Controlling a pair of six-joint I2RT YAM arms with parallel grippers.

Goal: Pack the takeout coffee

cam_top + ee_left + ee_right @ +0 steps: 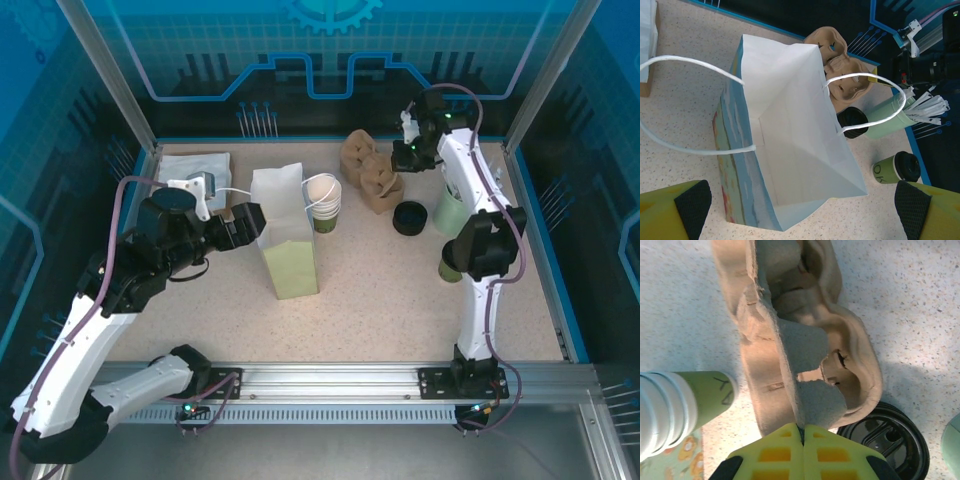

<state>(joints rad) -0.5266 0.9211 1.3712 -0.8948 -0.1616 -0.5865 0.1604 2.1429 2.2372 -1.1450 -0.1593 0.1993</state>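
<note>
Cardboard carrier (790,340) below right gripper (803,430), takeout coffee (897,167) apart.

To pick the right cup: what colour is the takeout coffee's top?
Black, over an olive-green body; the takeout coffee shows best in the left wrist view.

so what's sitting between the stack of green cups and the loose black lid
The cardboard cup carrier lies between the cup stack and the black lid, clearest in the right wrist view.
</note>
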